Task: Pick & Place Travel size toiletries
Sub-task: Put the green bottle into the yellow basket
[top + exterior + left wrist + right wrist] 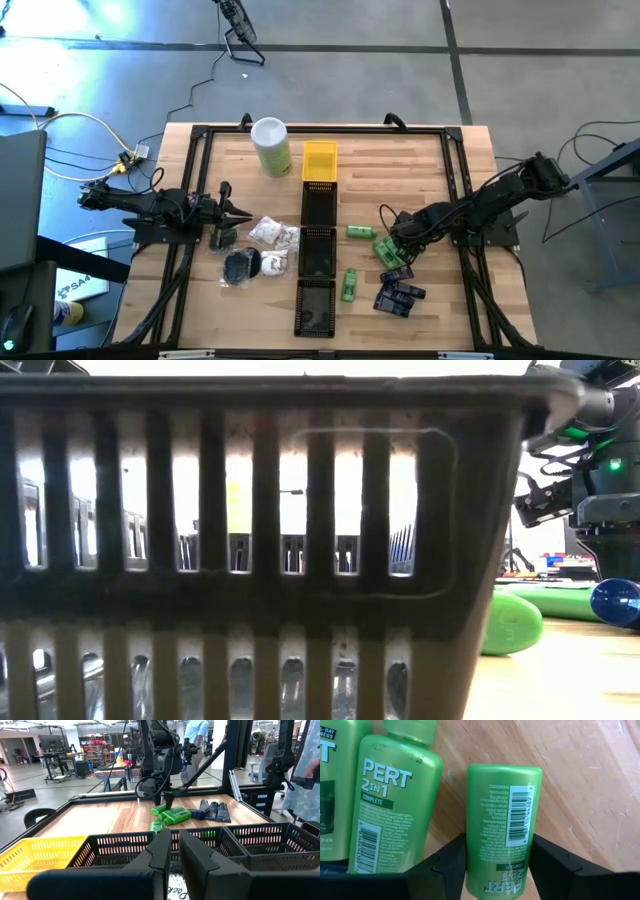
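While flanked by another green bottle, right gripper fingers astride a green bottle; left gripper closed, empty

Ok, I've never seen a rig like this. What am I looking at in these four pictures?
It is a robot with two dark arms at a wooden table, each ending in a two-finger pincer. One picture looks straight down on the table. One sits at table height, mostly blocked by a slatted tray wall. The other two come from cameras on the wrists.

Down the middle runs a yellow tray and a row of black trays, with a pale-green canister beside them. Small toiletries lie around: green bottles, dark blue packets, white wrapped pieces and black pucks.

The left pincer is shut and empty. The right pincer is down around one green bottle lying on the wood. Whether it grips it isn't clear.
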`<state>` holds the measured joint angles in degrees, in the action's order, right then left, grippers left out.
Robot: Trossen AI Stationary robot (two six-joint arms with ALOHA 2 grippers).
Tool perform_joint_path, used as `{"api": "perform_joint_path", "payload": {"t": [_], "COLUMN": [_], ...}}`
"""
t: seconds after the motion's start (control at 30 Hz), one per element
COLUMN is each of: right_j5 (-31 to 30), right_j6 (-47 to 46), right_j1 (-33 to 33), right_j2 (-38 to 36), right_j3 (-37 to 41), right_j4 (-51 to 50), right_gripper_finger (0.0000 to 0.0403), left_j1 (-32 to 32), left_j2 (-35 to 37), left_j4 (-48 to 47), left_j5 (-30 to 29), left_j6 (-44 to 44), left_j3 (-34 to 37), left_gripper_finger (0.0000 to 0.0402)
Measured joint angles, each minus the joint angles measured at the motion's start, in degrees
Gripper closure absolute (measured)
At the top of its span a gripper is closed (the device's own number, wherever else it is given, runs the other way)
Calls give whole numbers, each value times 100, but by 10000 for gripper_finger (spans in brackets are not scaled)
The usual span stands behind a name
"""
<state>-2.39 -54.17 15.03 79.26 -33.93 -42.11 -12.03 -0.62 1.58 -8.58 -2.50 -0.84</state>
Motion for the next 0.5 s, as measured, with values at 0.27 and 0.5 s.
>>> {"api": "perform_joint_path", "payload": {"t": [0.27,0.5], "right_j5": [30,68], "right_j6": [-2,2], "right_j1": [-1,-2], "right_j2": [0,0], "right_j3": [2,2], "right_j4": [8,16], "right_gripper_finger": [224,225], "left_j1": [1,0], "left_j2": [0,0], "left_j4": [0,0], "left_j5": [0,0], "left_j6": [-1,-1], "left_j3": [0,0], "left_gripper_finger": [368,368]}}
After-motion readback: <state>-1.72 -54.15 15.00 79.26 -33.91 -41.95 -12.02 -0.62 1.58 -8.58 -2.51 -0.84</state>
